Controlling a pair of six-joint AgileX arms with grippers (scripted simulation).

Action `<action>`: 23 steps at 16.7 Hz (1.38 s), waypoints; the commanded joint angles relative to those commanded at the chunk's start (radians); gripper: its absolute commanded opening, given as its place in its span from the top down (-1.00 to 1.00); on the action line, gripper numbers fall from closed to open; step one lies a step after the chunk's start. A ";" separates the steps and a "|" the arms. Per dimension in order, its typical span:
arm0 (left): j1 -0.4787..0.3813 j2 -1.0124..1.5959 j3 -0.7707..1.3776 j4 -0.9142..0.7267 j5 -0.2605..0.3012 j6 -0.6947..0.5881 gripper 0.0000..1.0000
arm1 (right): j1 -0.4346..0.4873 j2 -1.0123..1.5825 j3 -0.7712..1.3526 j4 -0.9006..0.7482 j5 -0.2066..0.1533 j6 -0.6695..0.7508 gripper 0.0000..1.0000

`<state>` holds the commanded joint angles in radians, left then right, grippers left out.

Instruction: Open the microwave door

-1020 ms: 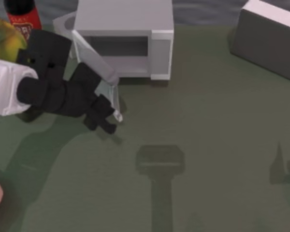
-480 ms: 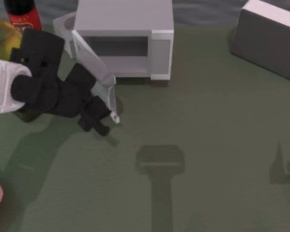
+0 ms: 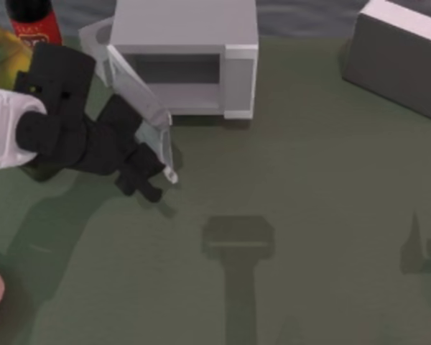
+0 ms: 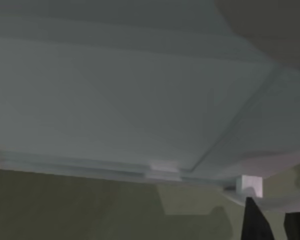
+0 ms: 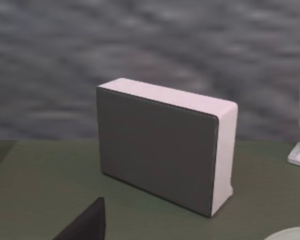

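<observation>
microwave door (image 3: pixel 145 108) swung wide open, left gripper (image 3: pixel 154 180) at its free edge.

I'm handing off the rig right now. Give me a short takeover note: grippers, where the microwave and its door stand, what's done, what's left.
Left gripper: at the free edge of the microwave door, by the handle strip; grip not visible.
Right gripper: out of the top view; its wrist camera faces the grey-and-white box at the table's far right.
Microwave: far edge of the table, left of centre.
Done: door swung well out to the left, cavity exposed.
Left: possibly swing it a bit wider, then withdraw the left arm.
</observation>
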<state>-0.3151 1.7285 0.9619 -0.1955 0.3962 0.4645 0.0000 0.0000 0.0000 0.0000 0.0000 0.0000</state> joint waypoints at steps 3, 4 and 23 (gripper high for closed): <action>0.000 0.000 0.000 0.000 0.000 0.000 1.00 | 0.000 0.000 0.000 0.000 0.000 0.000 -1.00; 0.000 0.000 0.000 0.000 0.000 0.000 1.00 | 0.000 0.000 0.000 0.000 0.000 0.000 -1.00; 0.033 -0.002 0.005 -0.036 0.048 0.077 1.00 | 0.000 0.000 0.000 0.000 0.000 0.000 -1.00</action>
<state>-0.2825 1.7270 0.9672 -0.2317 0.4443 0.5413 0.0000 0.0000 0.0000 0.0000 0.0000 0.0000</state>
